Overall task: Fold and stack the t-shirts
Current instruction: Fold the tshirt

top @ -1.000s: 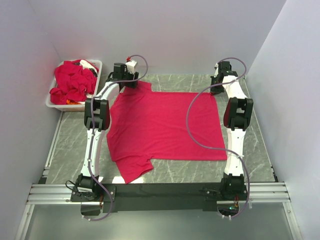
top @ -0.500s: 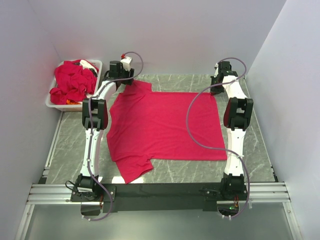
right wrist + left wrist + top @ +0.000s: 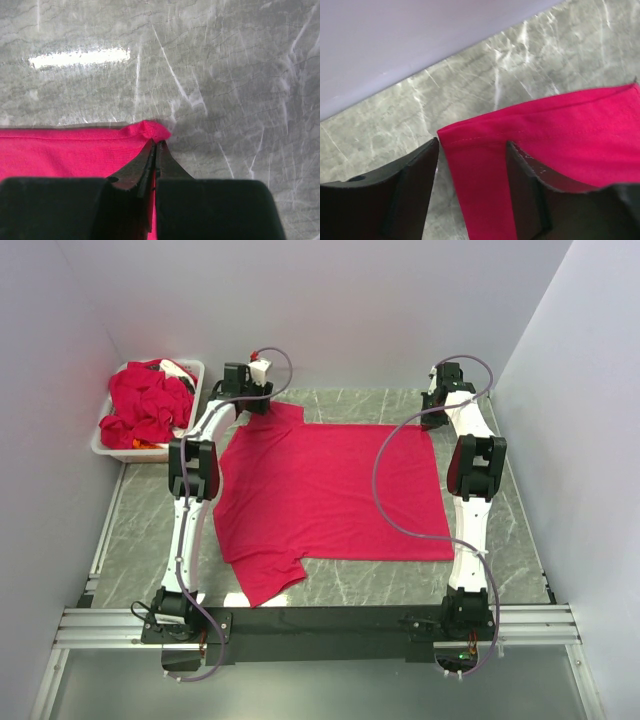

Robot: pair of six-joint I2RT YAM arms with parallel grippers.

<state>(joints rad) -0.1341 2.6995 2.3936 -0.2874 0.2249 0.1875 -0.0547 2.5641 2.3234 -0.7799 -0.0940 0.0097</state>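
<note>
My left jaws have barely shifted and stand apart astride the far sleeve point(image 3: 560, 135). Right jaws are clamped on the t-shirt point(image 3: 330, 490) corner. It lies flat on the bench point(image 3: 500, 530), so no fold yet.

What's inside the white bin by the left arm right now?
A crumpled heap of red t-shirts fills the white bin, piled above its rim. A small orange scrap shows at the near edge. Anything beneath the heap, and how many shirts, is hidden.
</note>
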